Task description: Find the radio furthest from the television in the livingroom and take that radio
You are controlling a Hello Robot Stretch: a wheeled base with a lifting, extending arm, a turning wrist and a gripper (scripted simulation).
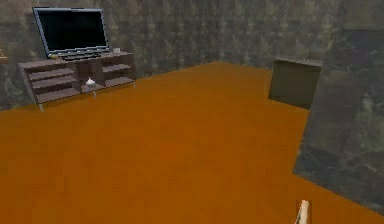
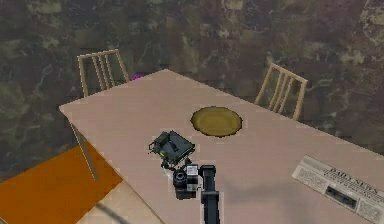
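Jaws: can't tell how they're standing, pics aren't giving that. The gripper (image 2: 178,166) is sitting at the far end of the arm (image 2: 211,200), which is rising from the arm side view's bottom edge, w/ the two white marker squares just behind it. Right at the gripper's far end a dark boxy object (image 2: 170,145) w/ greenish bits is lying on the table (image 2: 110,110). By shape and place it's prob the radio, though it's too small to be sure. Since it's resting on the tabletop, can't tell whether the gripper is holding anything, nor whether it's over, beside or touching it.

Further out on the same table: a round brownish mat (image 2: 217,121) is lying near the middle, close beside the object, and a newspaper (image 2: 340,182) is lying toward the arm side view's right. Two pale wooden chairs are standing at the far side, one (image 2: 102,70) at the left, one (image 2: 281,88) at the right.

In the forward view the television (image 1: 70,30) is standing on a low stand (image 1: 78,78) across the orange floor (image 1: 180,140), so this table is looking well apart from it.

Step in hand, as I'm judging it: searching is done, the grasp is on. Next move is calling for the fingers set squarely around the object, then a straight lift clear of the tabletop w/o dragging it toward the near edge
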